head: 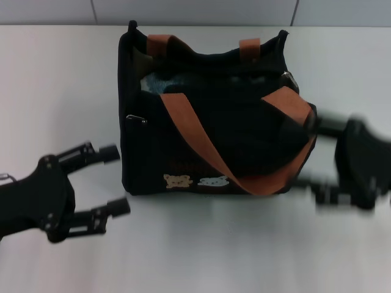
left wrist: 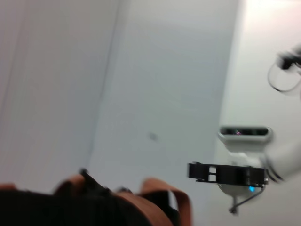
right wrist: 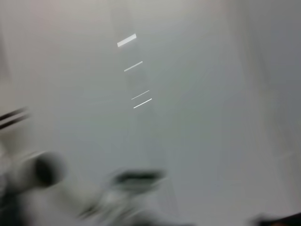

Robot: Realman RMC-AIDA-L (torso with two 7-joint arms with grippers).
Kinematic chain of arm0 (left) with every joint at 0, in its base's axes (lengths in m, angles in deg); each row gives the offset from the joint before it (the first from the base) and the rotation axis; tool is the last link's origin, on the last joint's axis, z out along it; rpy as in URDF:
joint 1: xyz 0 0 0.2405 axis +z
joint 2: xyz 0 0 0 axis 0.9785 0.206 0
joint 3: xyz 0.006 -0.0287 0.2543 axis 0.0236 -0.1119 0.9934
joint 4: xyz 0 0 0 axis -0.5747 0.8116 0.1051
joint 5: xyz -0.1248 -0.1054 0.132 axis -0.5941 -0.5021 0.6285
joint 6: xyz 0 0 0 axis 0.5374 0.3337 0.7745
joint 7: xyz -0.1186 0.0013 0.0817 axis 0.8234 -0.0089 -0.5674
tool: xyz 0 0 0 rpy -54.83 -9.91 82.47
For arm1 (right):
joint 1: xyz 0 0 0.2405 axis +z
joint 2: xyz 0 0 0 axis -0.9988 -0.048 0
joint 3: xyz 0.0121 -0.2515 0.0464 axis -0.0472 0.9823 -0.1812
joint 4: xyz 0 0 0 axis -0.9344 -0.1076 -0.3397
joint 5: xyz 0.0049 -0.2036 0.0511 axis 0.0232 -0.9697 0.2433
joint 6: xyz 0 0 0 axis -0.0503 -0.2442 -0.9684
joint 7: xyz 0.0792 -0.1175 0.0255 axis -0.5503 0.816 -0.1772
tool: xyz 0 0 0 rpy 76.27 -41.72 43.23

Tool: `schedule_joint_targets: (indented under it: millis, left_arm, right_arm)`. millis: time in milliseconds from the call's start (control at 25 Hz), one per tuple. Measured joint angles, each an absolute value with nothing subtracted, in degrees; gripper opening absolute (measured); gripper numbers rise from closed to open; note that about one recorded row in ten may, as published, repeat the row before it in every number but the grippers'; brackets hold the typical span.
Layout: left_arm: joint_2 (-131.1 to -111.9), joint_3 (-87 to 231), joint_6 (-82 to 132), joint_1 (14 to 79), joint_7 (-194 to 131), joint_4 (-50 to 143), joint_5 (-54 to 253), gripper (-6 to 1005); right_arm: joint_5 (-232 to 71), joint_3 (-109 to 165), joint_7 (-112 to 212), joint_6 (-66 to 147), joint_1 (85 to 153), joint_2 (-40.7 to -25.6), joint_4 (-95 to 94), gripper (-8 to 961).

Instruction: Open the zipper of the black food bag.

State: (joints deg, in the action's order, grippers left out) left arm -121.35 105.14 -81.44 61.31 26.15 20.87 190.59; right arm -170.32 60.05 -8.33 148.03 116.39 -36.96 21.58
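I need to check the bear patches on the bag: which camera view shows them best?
The head view: both bear patches sit low on the black food bag's near side. The left wrist view shows only the bag's top; the right wrist view shows no patches.

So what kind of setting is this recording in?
Probably a lab or test bench rather than a home: a bare white tabletop against a plain pale panelled wall, with only the black food bag between the left gripper and the right gripper.
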Motion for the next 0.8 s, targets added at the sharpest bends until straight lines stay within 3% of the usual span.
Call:
schedule_joint_targets:
  millis: [120,800]
  left_arm:
    - [-120.76,106.1,-81.9,61.1,26.7,20.3,190.8,835]
    - [-120.94,106.4,-81.6,60.9,26.7,20.1,191.0,859]
  right_arm:
    - [-173.9,63.3,-9.2,149.6,118.1,-37.0,22.0,731]
    - [-174.8,63.6,-10.0,145.1,120.3,-38.59,22.0,731]
